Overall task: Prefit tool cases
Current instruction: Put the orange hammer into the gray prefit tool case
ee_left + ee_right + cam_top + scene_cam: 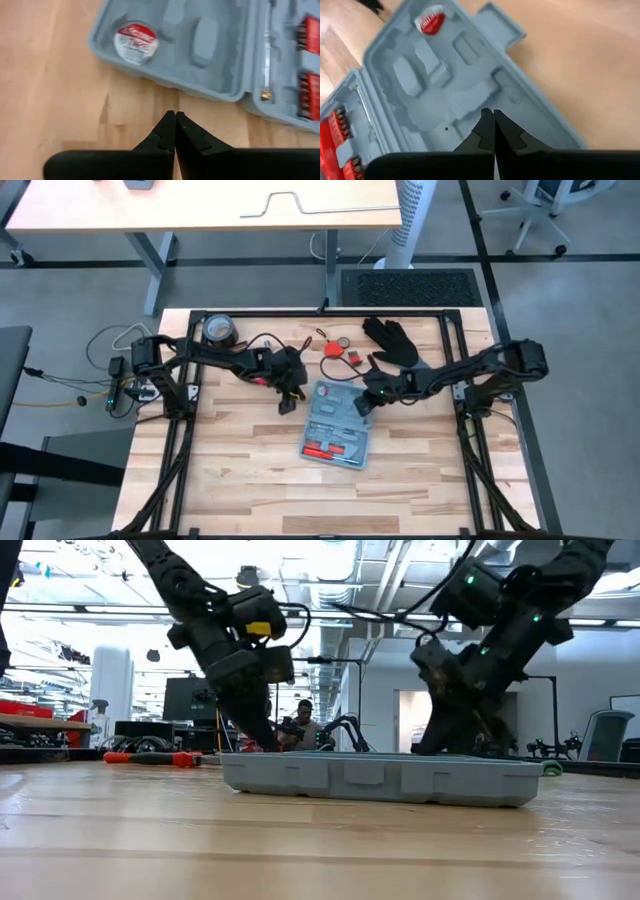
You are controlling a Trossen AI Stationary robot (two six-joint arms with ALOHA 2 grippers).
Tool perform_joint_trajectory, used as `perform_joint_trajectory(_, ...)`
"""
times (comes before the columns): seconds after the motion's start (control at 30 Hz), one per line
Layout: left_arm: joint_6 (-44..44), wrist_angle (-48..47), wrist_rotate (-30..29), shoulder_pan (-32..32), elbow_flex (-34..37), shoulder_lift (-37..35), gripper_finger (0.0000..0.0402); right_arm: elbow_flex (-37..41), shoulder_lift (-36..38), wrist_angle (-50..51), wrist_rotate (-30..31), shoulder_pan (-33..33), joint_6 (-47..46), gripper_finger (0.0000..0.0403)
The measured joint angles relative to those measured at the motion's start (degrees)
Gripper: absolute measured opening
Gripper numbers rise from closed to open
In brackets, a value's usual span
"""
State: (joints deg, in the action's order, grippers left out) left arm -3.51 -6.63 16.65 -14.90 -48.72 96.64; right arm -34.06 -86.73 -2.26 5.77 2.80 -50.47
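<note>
The blue-grey tool case [337, 427] lies open on the wooden table, both halves flat with their insides up. One half holds red bits [340, 131]; the other shows empty grey recesses and a round red-and-white label [135, 39]. My left gripper [290, 402] is shut, its tips [175, 114] low over the bare wood just off the case's far left corner. My right gripper [362, 406] is shut too, its tips [493, 111] over the inside of the empty half near the case's far right side. Seen from the low view, both grippers [262, 740] [445, 745] reach down behind the case wall [380, 780]. My left gripper points down beside the case's rim [165, 86]; I cannot tell whether it touches the case or the table. My right gripper points down, slanting, at the moulded floor of the empty half [470, 100]; the fingers hide the spot, and I cannot tell whether they touch it.
A black glove [392, 340], a dark tape roll [218, 331] and small red parts [340, 350] lie along the far edge. An orange-handled tool [150, 757] lies on the table. Black frame rails [470, 430] run along both sides. Bare wood [240, 480] spreads near the front edge.
</note>
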Motion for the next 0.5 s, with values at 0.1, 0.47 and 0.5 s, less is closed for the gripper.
perform_joint_trajectory(0.1, -0.58, 0.26, 2.33, 0.13, 0.69, -0.04, 0.0, -1.1, -2.55, 0.06, -1.54, 0.4, -0.52, 0.0)
perform_joint_trajectory(0.47, 1.17, 4.08, 7.73, 1.72, 5.23, -0.02, 0.0, -9.89, -13.25, -3.54, -7.03, 2.03, 4.96, 0.0)
perform_joint_trajectory(0.5, 1.18, 3.85, 7.72, 1.62, 5.51, -0.02, 0.0, -10.33, -13.55, -3.59, -7.05, 2.17, 5.28, 0.0)
